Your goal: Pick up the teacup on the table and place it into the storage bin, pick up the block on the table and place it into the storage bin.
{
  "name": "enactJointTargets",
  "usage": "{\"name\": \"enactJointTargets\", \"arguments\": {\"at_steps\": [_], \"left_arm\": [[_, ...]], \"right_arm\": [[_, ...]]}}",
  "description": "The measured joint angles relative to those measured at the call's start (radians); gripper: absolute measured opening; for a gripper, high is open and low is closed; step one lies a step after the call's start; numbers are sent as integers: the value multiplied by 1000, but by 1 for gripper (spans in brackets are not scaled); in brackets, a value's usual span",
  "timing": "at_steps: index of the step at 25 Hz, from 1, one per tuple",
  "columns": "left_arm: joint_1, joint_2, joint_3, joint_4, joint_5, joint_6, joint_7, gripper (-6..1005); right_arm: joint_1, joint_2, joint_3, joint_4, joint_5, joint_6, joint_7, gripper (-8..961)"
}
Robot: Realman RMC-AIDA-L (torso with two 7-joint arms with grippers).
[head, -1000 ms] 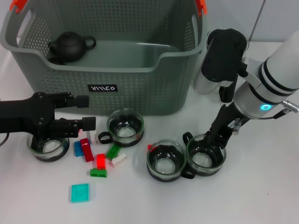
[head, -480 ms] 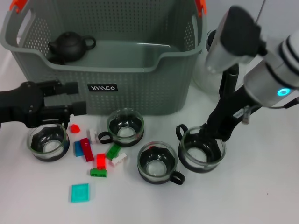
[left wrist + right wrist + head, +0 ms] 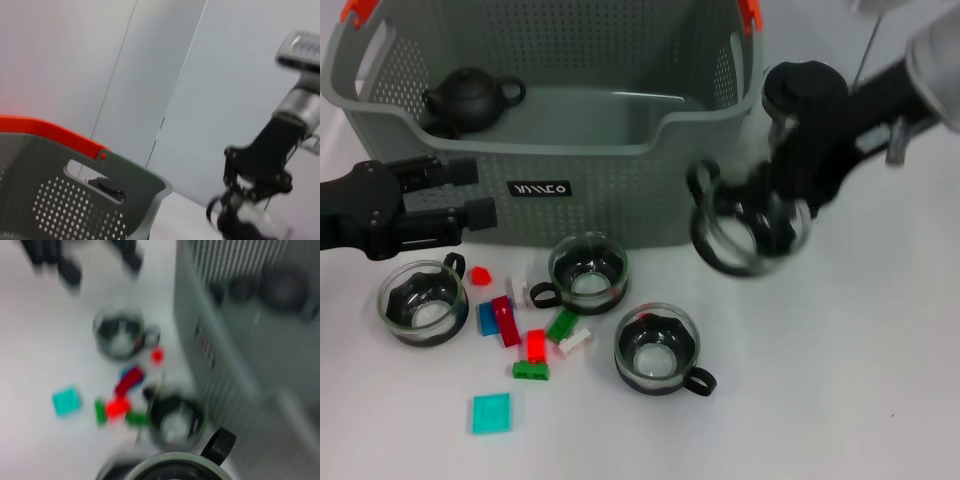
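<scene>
Glass, and held off the worktop: that is where the risk lies. Going left to right, the left gripper (image 3: 470,195) hovers near the worktop's left edge, just in front of the storage bin (image 3: 620,190), its fingers spread with nothing between them. Below it a teacup (image 3: 422,302) stands on the worktop, then a scatter of small blocks (image 3: 530,345), a second cup (image 3: 588,272) close to the bin's front wall, and a third cup (image 3: 657,348) nearer the front edge. Further right, the right gripper (image 3: 782,200) pinches the rim of a lifted teacup (image 3: 750,232), which hangs in the air beside the bin's right front corner, not yet over the opening.

The hold looks like a thin pinch on one side of a smooth rim, so the cup could swing or slip. It hangs below the bin's rim and could strike the wall if carried straight across. A black teapot (image 3: 470,98) sits in the bin's back left corner, away from that path.

The bin's black label (image 3: 540,188) carries white lettering I cannot read.
</scene>
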Motion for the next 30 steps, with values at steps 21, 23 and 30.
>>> {"name": "enactJointTargets", "arguments": {"at_steps": [21,23,30], "left_arm": [[35,-6,-13,-30,-98,6,17,794],[36,-6,-13,-38,-105,4,22,794],[39,-7,-13,-58,-120,3,23,794]], "right_arm": [[103,-19,176,125,113,566,21,53],[137,-31,170,233,102,626,6,53],[266,-59,166,629,93,857,-96,53]]}}
